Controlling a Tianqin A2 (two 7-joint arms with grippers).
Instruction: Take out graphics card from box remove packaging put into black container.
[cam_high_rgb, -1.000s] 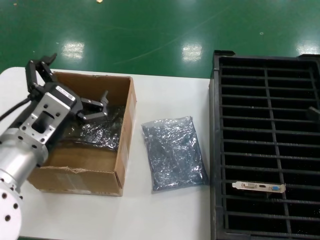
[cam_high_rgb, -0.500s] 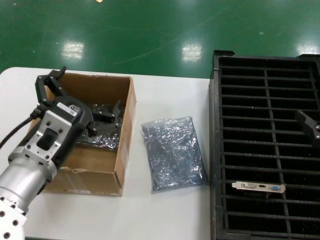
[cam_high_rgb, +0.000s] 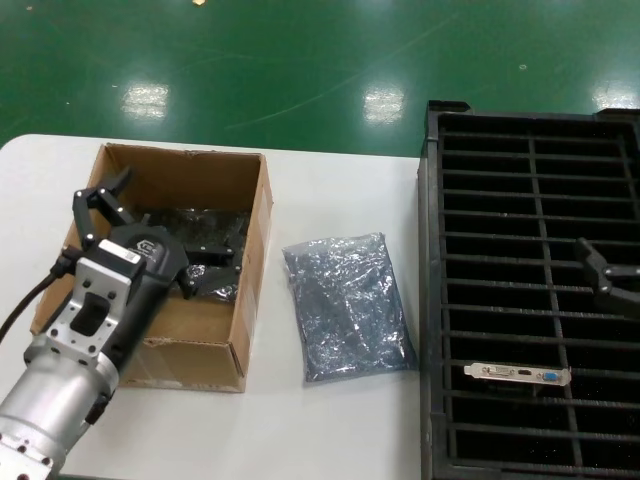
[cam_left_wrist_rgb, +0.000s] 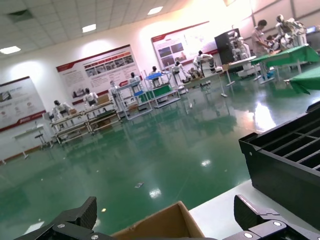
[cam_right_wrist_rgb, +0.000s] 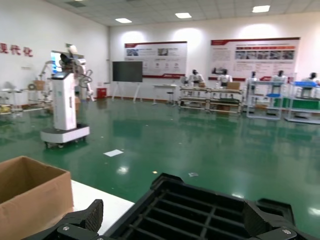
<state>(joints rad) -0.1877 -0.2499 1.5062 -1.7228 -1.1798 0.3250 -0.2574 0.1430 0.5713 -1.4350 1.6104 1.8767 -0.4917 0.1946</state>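
Left gripper (cam_high_rgb: 150, 245): I hold it over the box (cam_high_rgb: 250, 265), fingers spread wide, nothing between them

Right gripper (cam_high_rgb: 612, 280): I see it at the right edge above the black container (cam_high_rgb: 432, 300); in the right wrist view both fingers stand well apart and empty

Bagged cards (cam_high_rgb: 205, 240): dark, shiny bags lying flat on the box floor, just under my left fingers; I cannot tell how many lie there

Packaging (cam_high_rgb: 345, 305): one crinkled grey-silver bag flat on the table (cam_high_rgb: 330, 440), between the box and the container; probably empty, though the head view does not settle it

Graphics card (cam_high_rgb: 517, 374): one bare card already stands in a near slot, its silver bracket showing on top

Handling, bag: I judge it light, limp and slippery; a pinch on film alone may slide off

Handling, card: I judge it thin, stiff and fragile on its component face

Hold point: I would close across a short edge of a bagged card, through the film onto the board, clear of the box wall
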